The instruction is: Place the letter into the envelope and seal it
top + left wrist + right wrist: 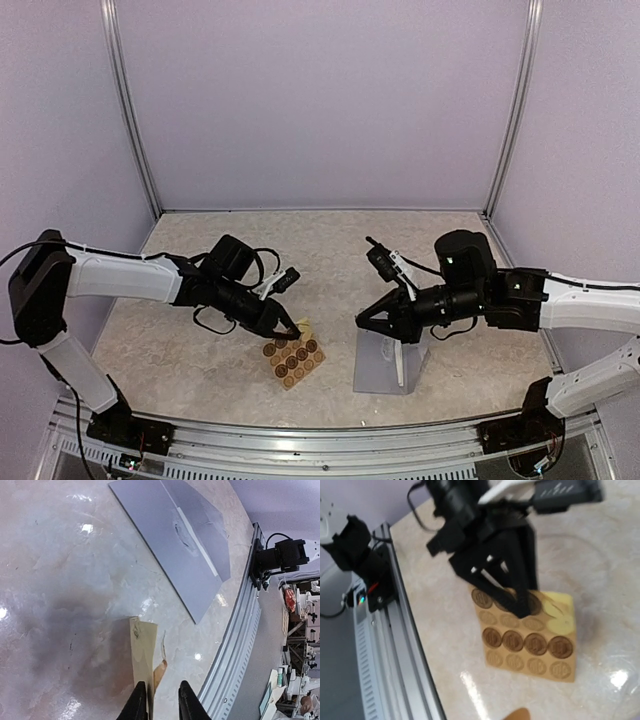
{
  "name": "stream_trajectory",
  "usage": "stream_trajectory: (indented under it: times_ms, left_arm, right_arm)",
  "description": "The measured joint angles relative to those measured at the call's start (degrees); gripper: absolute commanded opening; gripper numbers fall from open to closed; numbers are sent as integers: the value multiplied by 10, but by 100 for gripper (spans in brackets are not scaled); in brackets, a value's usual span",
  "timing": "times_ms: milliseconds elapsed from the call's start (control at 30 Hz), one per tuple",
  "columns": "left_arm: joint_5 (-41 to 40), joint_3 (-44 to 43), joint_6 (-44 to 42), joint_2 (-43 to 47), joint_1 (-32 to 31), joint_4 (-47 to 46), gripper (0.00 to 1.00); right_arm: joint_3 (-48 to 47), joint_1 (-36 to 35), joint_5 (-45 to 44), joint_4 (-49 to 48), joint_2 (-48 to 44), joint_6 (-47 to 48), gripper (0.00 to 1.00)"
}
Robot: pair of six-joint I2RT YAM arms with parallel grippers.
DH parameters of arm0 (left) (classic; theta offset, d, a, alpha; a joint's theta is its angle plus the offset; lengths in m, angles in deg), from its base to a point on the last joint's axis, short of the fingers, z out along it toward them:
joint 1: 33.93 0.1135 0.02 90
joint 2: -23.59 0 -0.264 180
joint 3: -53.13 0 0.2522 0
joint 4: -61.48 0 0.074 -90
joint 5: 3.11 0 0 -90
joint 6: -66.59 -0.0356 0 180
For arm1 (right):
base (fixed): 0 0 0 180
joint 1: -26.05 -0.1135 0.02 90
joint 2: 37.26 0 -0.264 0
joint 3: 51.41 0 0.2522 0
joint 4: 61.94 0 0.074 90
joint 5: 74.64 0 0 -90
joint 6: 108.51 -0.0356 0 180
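The grey-lavender envelope (380, 370) lies flat at front centre-right, with a white strip along its flap; it also shows in the left wrist view (165, 540). No separate letter shows. My left gripper (296, 329) points down at the far corner of the tan sticker sheet (293, 362). In its wrist view (162, 685) the jaws stand a narrow gap apart, with the sheet (142, 645) against the left finger and a peeled brown sticker (159, 672) between them. My right gripper (360, 319) hovers over the envelope's far left corner, tapering to a point. A brown rounded piece (517, 714) shows at its wrist view's bottom edge.
The sticker sheet (530, 645) carries rows of round brown stickers, with bare spots at its far right corner. A metal rail (320, 440) runs along the table's front edge. Lavender walls close in the back and both sides.
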Motion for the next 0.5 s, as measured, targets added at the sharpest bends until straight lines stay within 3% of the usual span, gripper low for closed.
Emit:
stream_trajectory:
  times_ms: [100,233,333,500]
  left_arm:
    - [-35,28,17,2,0,-7,51]
    - [-102,62,38,16,0,-3,70]
    - [-159,73,50,45,0,5,77]
    - [-276,71,67,121,-18,16,80]
  right_arm:
    - [24,19,8,-20,-20,-24,19]
    - [56,46,12,-34,-45,-48,24]
    - [74,62,11,-39,-65,-61,26]
    - [94,75,-7,-39,-107,-76,28]
